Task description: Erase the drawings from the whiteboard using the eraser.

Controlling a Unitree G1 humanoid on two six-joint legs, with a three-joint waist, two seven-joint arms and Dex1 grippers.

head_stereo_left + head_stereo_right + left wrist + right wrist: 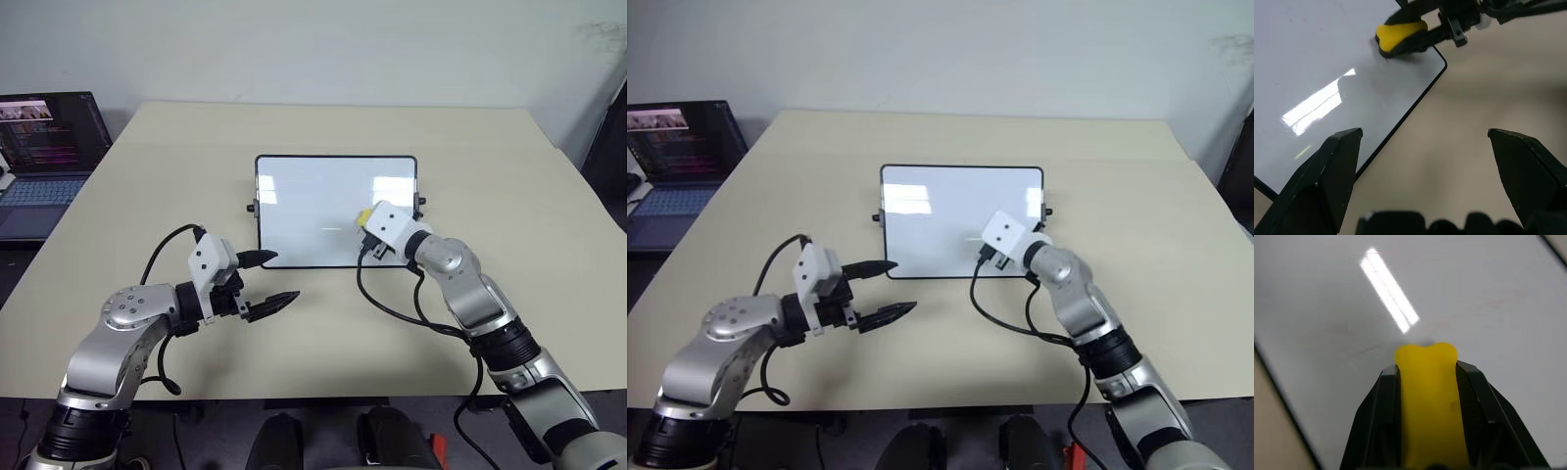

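Right gripper [1426, 382] (left gripper [263, 282] gaping idle) clamps the eraser [1428, 396] on the board [304, 211]; only a red trace beside it seems left.

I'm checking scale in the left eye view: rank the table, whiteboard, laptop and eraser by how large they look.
Largest to smallest:
1. table
2. whiteboard
3. laptop, cut off by the picture's edge, so unsure against the whiteboard
4. eraser, held in the right gripper
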